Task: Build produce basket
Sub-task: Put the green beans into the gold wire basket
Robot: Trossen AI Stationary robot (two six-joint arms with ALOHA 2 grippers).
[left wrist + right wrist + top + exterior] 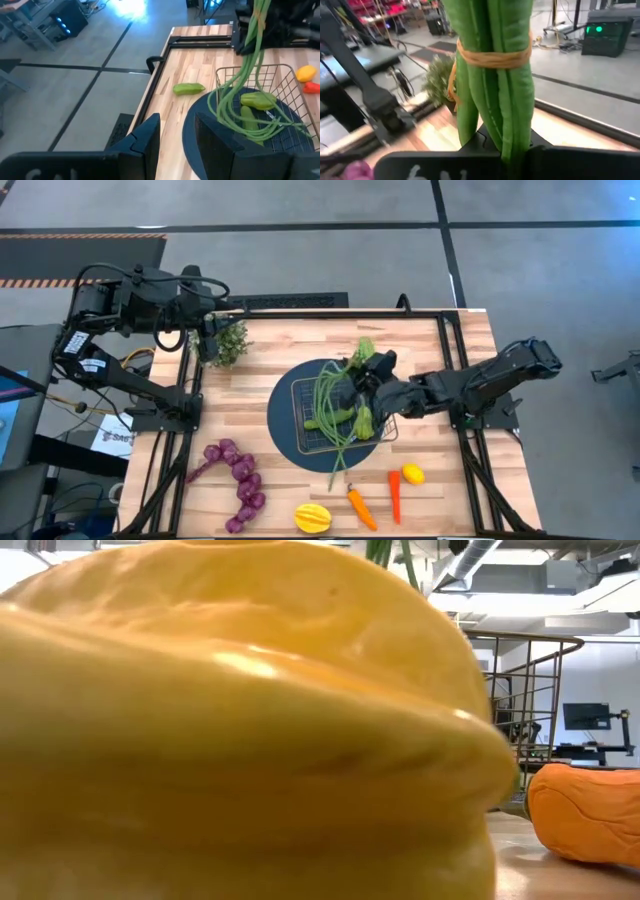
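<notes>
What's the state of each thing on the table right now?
right gripper: shut on green bean bundle, beans trailing into basket
left gripper: open, empty, by potted plant
basket: on mat, cucumber and green pepper inside
red onion string: on table
carrots: on table

This is a robotics lab or workshop. A butcher-block table (290,345) stands on a polished concrete floor (300,205) marked with hazard-striped tape (40,282). Past it are exposed ceiling ducts (480,555), a monitor (585,716), an equipment case with a green light (607,32) and loose cables.
</notes>
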